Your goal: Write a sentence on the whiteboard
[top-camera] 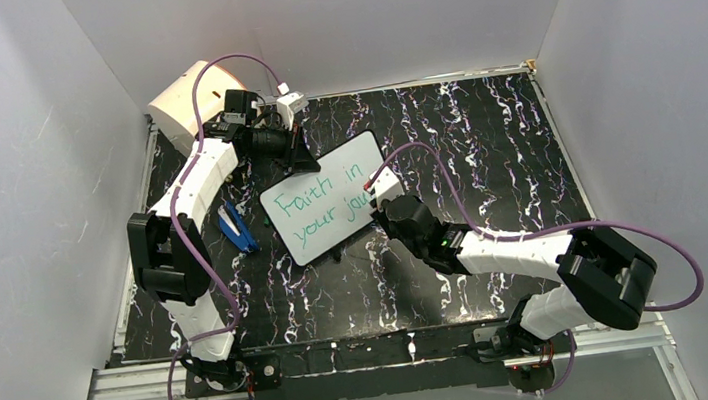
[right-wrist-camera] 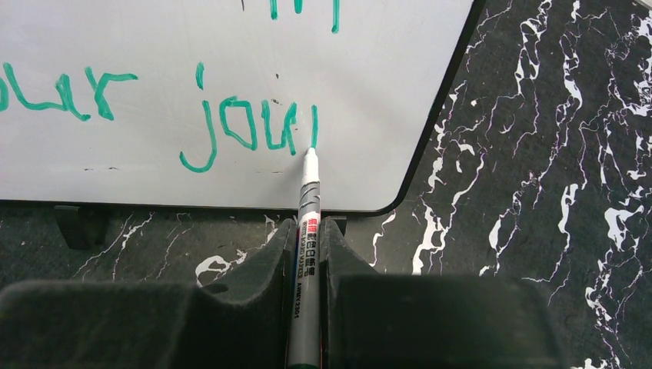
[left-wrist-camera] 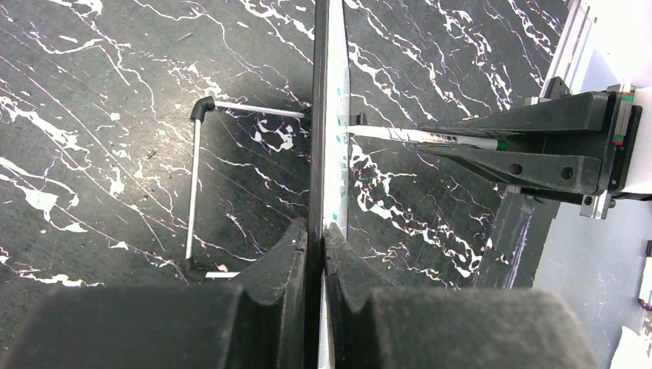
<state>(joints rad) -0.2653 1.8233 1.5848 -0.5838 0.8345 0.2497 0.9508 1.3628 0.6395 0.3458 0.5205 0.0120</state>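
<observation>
Step in hand: writing line 2 of the sentence (top-camera: 316, 207). It reads "Faith in / your jou" plus 1 upright stroke, so the last word is unfinished. I judge the task well past halfway.

Right gripper (right-wrist-camera: 307, 231): fingers closed on the green marker (right-wrist-camera: 310, 181). The barrel runs out between them. The tip is ahead of the fingertips, touching the whiteboard (right-wrist-camera: 138, 165) at the lower end of that stroke, near the board's corner.

Left gripper (left-wrist-camera: 315, 234): fingers clamped on the board's edge, 1 pad on each face, steadying it.

Next move, my judgement: carry the tip on to finish the letter with light, even pressure. Little white remains between tip and frame, so letters must stay tight. The left clamp must not slip.

Views:
- Right wrist: tip contact and letter shapes.
- Left wrist only: the board edge-on, the pinch, and the wire stand leg (left-wrist-camera: 196, 177) on the face away from the marker.
- Top only: both lines nearly whole, a blue item (top-camera: 238, 228) on the table beside the board, and a cream drum (top-camera: 183, 104) behind the left gripper.
</observation>
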